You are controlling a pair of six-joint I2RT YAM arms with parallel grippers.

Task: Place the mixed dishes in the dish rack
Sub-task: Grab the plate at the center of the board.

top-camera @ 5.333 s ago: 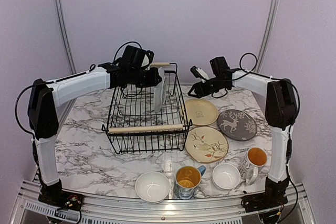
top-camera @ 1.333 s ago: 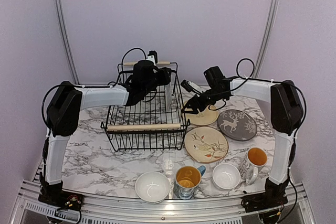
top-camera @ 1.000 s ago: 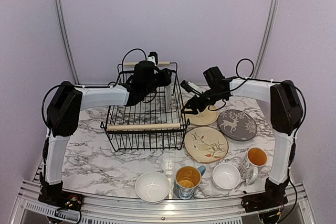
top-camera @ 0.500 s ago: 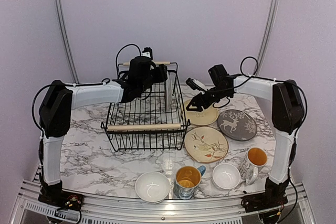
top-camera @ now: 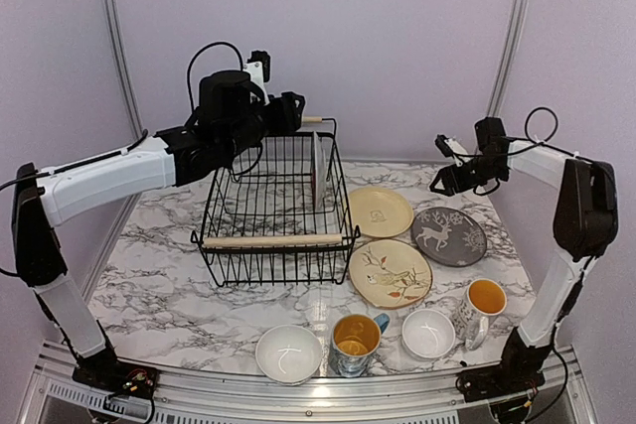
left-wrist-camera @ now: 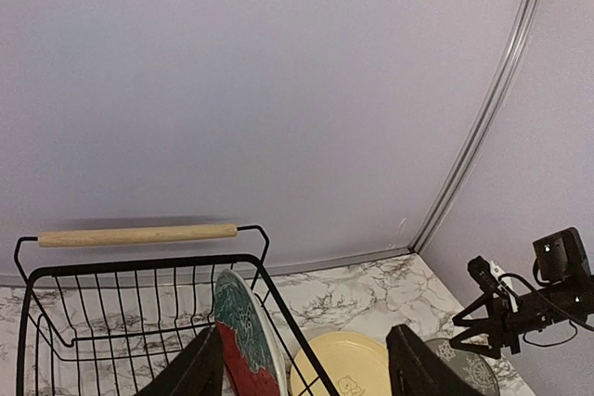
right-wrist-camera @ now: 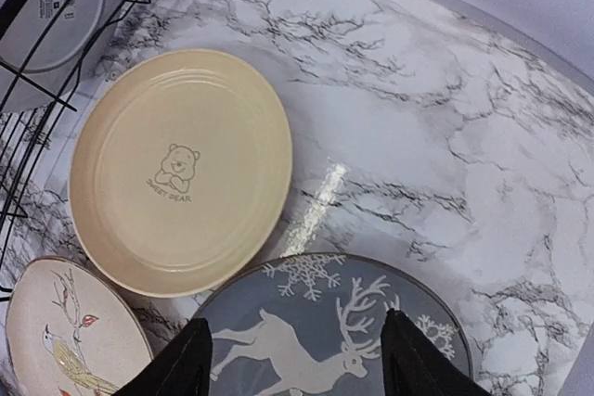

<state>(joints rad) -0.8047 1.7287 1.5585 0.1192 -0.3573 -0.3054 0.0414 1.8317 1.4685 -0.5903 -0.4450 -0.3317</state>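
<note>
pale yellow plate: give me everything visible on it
The pale yellow plate is round, glossy and ceramic-looking, with a shallow raised rim and a small bear drawing over the words SWEET BEAR at its centre. It lies flat, face up, on the marble table, just right of the dish rack, beyond the bird plate, left of the reindeer plate. Nothing holds it.

— Where's your rack?
— Dish rack [top-camera: 273,211] sits left of centre on the surface [top-camera: 169,285], with one plate upright in its right side.
— Rest?
— To the rack's right you've got the bear plate [top-camera: 381,212], the reindeer plate [top-camera: 449,235] further right, and the bird plate [top-camera: 391,272] in front. Front row, from your left: left bowl [top-camera: 288,353], left mug [top-camera: 355,340], right bowl [top-camera: 428,333], right mug [top-camera: 483,303].
</note>
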